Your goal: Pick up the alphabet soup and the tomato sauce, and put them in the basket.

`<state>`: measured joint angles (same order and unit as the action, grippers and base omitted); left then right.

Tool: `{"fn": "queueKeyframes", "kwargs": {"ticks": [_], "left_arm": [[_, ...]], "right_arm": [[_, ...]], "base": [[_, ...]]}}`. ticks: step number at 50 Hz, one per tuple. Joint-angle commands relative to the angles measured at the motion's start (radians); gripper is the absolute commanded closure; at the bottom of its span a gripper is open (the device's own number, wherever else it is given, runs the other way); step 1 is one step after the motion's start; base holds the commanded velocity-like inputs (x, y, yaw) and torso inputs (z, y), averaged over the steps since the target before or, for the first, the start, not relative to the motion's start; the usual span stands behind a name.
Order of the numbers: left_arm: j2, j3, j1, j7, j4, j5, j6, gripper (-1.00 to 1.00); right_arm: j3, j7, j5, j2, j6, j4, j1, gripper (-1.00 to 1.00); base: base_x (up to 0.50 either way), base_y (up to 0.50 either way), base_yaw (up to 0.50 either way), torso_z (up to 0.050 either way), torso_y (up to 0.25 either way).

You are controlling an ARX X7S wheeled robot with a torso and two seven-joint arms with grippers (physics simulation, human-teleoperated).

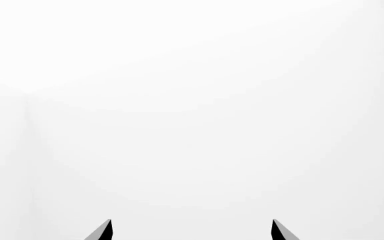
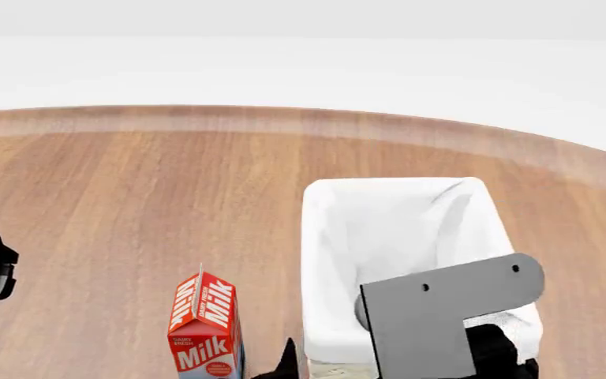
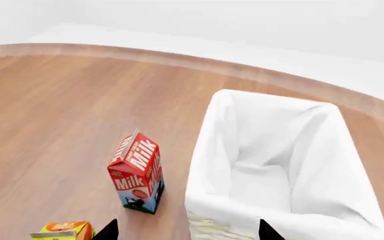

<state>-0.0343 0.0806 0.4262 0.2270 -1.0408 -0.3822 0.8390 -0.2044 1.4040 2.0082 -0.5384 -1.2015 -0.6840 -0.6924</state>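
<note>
Neither the alphabet soup nor the tomato sauce shows in any of the three views, so where the two cans stand cannot be told. What does show is the basket (image 2: 319,260), a large cream-white container with a white cloth folded over its rim, standing on the wooden counter (image 2: 124,197). As far as its inside can be seen it holds no can, though the right arm's grey bracket hides its near part in the head view.

A red milk carton (image 2: 206,325) stands upright just beside the basket's left wall, apart from it. The right wrist view also catches the corner of an orange and yellow box (image 3: 63,230) near the carton.

The right gripper (image 3: 186,231) hovers over the basket's near rim, its two dark fingers spread wide with nothing between them. The left gripper (image 1: 192,230) faces blank white background; its fingers are likewise wide apart and empty. In the head view the left arm shows only at the far left edge.

By judgement, each can will be small, rigid and fairly heavy for its size, with a smooth label that may slip under a light squeeze. It will not crush, so a firm grip is safe. The best hold is probably across the round body at about mid-height, fingers on opposite sides, so the can does not roll or tilt out. The basket's lining looks soft and should cushion a short drop.
</note>
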Motion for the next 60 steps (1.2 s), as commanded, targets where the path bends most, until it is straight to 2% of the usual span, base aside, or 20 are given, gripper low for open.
{"fn": "queueKeyframes", "kwargs": {"ticks": [1,6,14,20,22,32,41,47,60], "left_arm": [[0.03,0.012,0.024,0.046,-0.005,-0.048,0.021,-1.0],[0.029,0.012,0.031,0.051,-0.005,-0.052,0.027,-1.0],[0.03,0.007,0.027,0.051,-0.005,-0.045,0.024,-1.0],[0.029,0.001,0.02,0.043,-0.005,-0.033,0.017,-1.0],[0.024,0.011,0.02,0.038,-0.004,-0.034,0.021,-1.0],[0.011,0.017,-0.001,0.006,0.005,-0.01,0.004,-1.0],[0.003,0.013,-0.01,-0.008,0.004,0.006,-0.003,-1.0],[0.0,0.018,-0.009,-0.011,0.001,0.007,0.002,-1.0],[0.003,0.014,-0.014,-0.01,0.005,0.009,-0.005,-1.0]], "right_arm": [[-0.198,0.16,0.251,-0.159,0.202,-0.063,0.014,-1.0],[-0.262,0.156,0.266,-0.213,0.303,-0.117,0.035,-1.0],[-0.366,0.151,0.215,-0.294,0.347,-0.137,0.104,-1.0],[-0.298,0.1,0.209,-0.33,0.48,-0.17,0.226,-1.0],[-0.321,0.135,0.203,-0.349,0.481,-0.16,0.233,-1.0],[-0.238,0.084,0.187,-0.366,0.599,-0.185,0.298,-1.0],[-0.248,0.051,0.11,-0.388,0.585,-0.164,0.371,-1.0],[-0.292,0.09,0.112,-0.398,0.546,-0.162,0.344,-1.0],[-0.342,0.057,0.049,-0.384,0.487,-0.137,0.341,-1.0]], "base": [[0.0,0.0,0.0,0.0,0.0],[0.0,0.0,0.0,0.0,0.0],[0.0,0.0,0.0,0.0,0.0],[0.0,0.0,0.0,0.0,0.0],[0.0,0.0,0.0,0.0,0.0],[0.0,0.0,0.0,0.0,0.0],[0.0,0.0,0.0,0.0,0.0],[0.0,0.0,0.0,0.0,0.0],[0.0,0.0,0.0,0.0,0.0]]}}
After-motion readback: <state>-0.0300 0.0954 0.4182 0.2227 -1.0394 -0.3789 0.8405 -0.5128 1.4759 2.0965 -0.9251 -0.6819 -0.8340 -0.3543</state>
